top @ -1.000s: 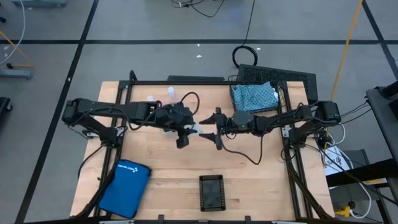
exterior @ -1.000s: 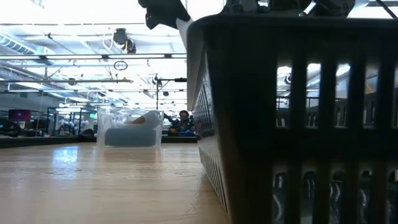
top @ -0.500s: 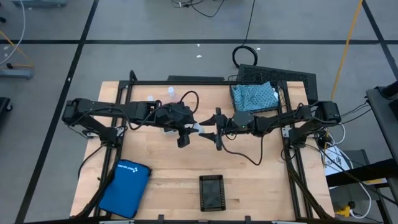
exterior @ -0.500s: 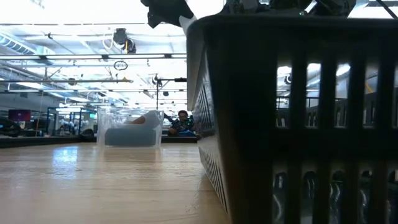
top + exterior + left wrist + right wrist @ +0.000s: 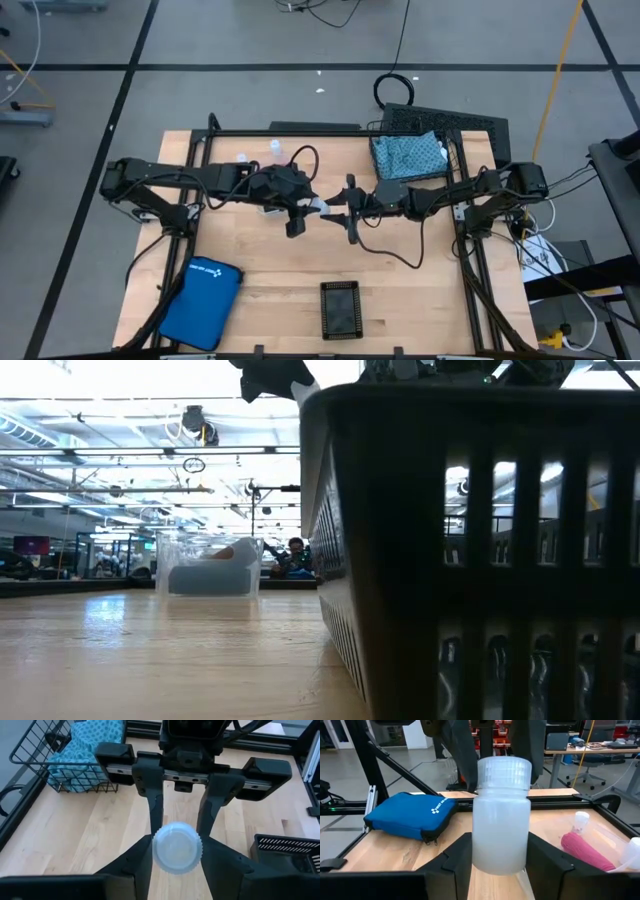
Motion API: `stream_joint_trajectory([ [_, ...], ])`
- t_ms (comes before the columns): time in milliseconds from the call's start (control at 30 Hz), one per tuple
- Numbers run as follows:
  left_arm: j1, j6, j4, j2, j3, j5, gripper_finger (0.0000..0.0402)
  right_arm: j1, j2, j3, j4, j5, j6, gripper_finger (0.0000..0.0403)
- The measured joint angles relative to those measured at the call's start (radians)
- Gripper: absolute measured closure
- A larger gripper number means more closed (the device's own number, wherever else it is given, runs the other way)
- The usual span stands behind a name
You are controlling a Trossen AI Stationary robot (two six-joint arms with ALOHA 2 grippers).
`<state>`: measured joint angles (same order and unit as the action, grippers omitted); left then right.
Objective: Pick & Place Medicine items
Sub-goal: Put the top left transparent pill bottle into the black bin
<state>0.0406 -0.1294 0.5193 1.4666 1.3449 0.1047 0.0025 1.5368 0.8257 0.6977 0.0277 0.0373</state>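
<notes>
Over the middle of the wooden table point(image 5: 400, 285) the two arms meet nose to nose, a white vial point(image 5: 177, 847) between them. The left gripper point(image 5: 176, 851) pinches the vial, one finger on each side of it, its ridged cap facing the left wrist camera. The right gripper point(image 5: 496, 851) has its fingers point(image 5: 451, 862) close along both sides of the same vial; whether they press it I cannot tell. A teal patterned pouch point(image 5: 407, 153) lies in the wire basket point(image 5: 470, 125) at the far right edge. A pink oblong block point(image 5: 587, 851) rests in a clear plastic bin near another small white vial point(image 5: 580, 822). The blue zip case point(image 5: 202, 301) sits at the near left, a black tray point(image 5: 340, 309) near the front.
</notes>
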Motion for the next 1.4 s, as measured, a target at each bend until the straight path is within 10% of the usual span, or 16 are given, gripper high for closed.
stream_joint_trajectory([
  [600, 0.008, 0.082, -0.099, -0.085, -0.005, 0.072, 0.0199, 0.000, -0.008, 0.000, 0.083, -0.136, -0.053, 0.0264],
  [1067, -0.017, 0.066, -0.898, -0.371, -0.607, 0.108, 0.0215, -0.001, -0.009, -0.001, 0.134, -0.162, -0.087, 0.0264],
  [1400, -0.076, -0.134, -1.377, -0.260, -0.852, 0.126, 0.0215, 0.000, -0.003, -0.001, 0.210, -0.158, -0.075, 0.0262],
])
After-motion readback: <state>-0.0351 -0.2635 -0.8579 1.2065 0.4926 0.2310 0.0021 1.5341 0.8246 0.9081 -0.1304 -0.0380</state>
